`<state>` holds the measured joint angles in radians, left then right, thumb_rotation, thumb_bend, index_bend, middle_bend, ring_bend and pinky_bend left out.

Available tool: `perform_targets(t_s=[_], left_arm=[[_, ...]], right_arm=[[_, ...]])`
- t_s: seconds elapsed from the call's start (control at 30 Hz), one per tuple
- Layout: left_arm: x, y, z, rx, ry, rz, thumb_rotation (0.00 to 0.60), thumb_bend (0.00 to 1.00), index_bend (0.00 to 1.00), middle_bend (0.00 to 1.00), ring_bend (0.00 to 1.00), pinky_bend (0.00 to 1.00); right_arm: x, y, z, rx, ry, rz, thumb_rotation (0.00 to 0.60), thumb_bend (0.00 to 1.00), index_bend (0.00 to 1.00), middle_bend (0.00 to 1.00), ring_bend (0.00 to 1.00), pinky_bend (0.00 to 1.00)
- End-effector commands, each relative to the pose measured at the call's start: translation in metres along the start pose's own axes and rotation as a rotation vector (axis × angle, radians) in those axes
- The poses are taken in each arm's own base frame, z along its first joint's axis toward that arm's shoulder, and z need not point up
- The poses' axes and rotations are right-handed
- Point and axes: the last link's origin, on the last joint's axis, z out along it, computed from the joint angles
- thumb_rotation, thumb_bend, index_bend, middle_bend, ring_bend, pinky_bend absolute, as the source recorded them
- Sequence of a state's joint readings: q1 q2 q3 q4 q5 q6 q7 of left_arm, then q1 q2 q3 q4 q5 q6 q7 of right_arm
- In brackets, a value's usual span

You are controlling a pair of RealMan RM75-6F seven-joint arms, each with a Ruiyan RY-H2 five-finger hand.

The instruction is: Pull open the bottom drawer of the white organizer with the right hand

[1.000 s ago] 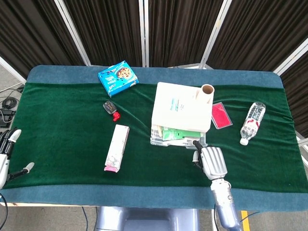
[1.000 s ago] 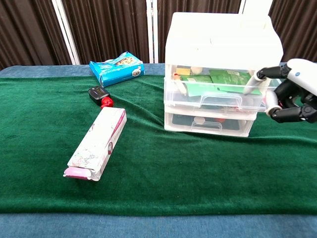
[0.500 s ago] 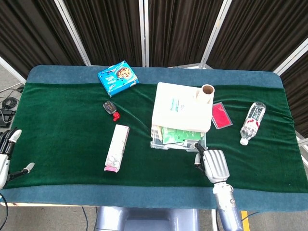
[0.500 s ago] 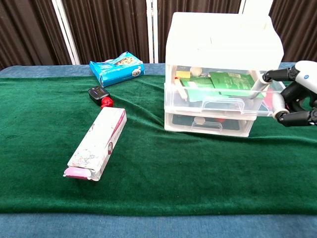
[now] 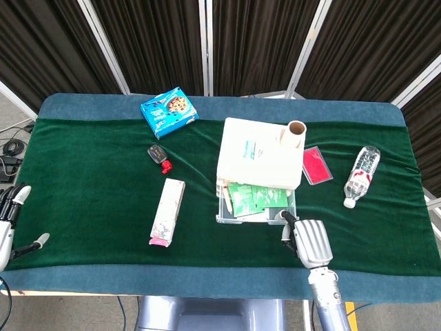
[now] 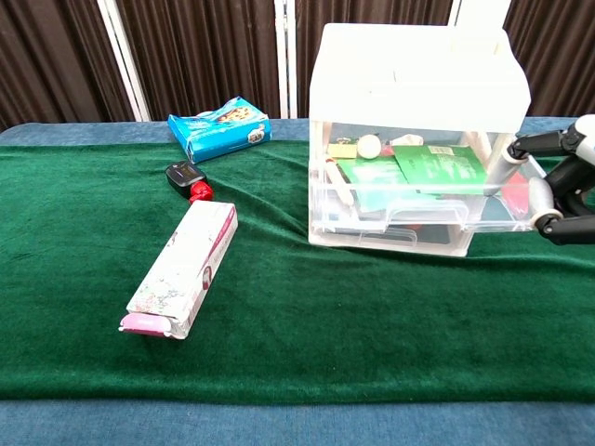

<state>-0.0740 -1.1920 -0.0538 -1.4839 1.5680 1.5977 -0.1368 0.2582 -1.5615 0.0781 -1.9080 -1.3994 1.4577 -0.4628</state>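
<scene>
The white organizer (image 5: pixel 260 155) (image 6: pixel 418 70) stands right of the table's middle. A clear drawer (image 5: pixel 255 203) (image 6: pixel 418 181) holding green packets sticks out toward the front edge. Under it, the lowest drawer (image 6: pixel 390 239) sits flush in the frame. My right hand (image 5: pixel 309 241) (image 6: pixel 562 181) is at the extended drawer's front right corner, fingers curled around its front rim. My left hand (image 5: pixel 8 224) hangs off the table's left end with fingers apart, holding nothing; the chest view does not show it.
A blue cookie box (image 5: pixel 169 110) lies at the back left. A small black and red item (image 5: pixel 159 156) and a long pink-white box (image 5: pixel 167 212) lie left of the organizer. A cardboard tube (image 5: pixel 296 132) stands on the organizer; a pink pack (image 5: pixel 315 165) and water bottle (image 5: pixel 362 176) lie right.
The drawer with green packets has slid out toward the front edge, and my right hand has moved that way with it. The lowest drawer and the left hand have not moved.
</scene>
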Motion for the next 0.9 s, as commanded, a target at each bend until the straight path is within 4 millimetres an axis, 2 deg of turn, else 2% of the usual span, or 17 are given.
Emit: perform_targets(t_s=[0.03,0.43,0.53,0.67,0.9], left_arm=[[0.0,0.0,0.0,-0.001,-0.001,0.0,0.6,0.16,0.0,0.0,0.0,0.0],[0.0,0.0,0.0,-0.002,-0.003,0.001,0.6,0.16,0.0,0.0,0.0,0.0],[0.0,0.0,0.0,-0.002,-0.002,0.0,0.6,0.16,0.0,0.0,0.0,0.0],[0.0,0.0,0.0,-0.001,-0.001,0.0,0.6,0.16,0.0,0.0,0.0,0.0],[0.0,0.0,0.0,0.0,0.0,0.0,0.6,0.16,0.0,0.0,0.0,0.0]], right_arm=[[0.0,0.001,-0.002,-0.002,-0.002,-0.002,0.6,0.75,0.45,0.88,0.86,0.59],[0.0,0.001,-0.007,0.003,-0.008,-0.002,0.6,0.75,0.44,0.88,0.86,0.59],[0.001,0.001,-0.006,0.006,-0.004,-0.002,0.6,0.75,0.39,0.88,0.86,0.59],[0.004,0.001,-0.004,0.021,0.025,-0.005,0.6,0.72,0.27,0.87,0.85,0.59],[0.015,0.004,-0.006,0.05,0.101,-0.022,0.6,0.67,0.25,0.82,0.8,0.57]])
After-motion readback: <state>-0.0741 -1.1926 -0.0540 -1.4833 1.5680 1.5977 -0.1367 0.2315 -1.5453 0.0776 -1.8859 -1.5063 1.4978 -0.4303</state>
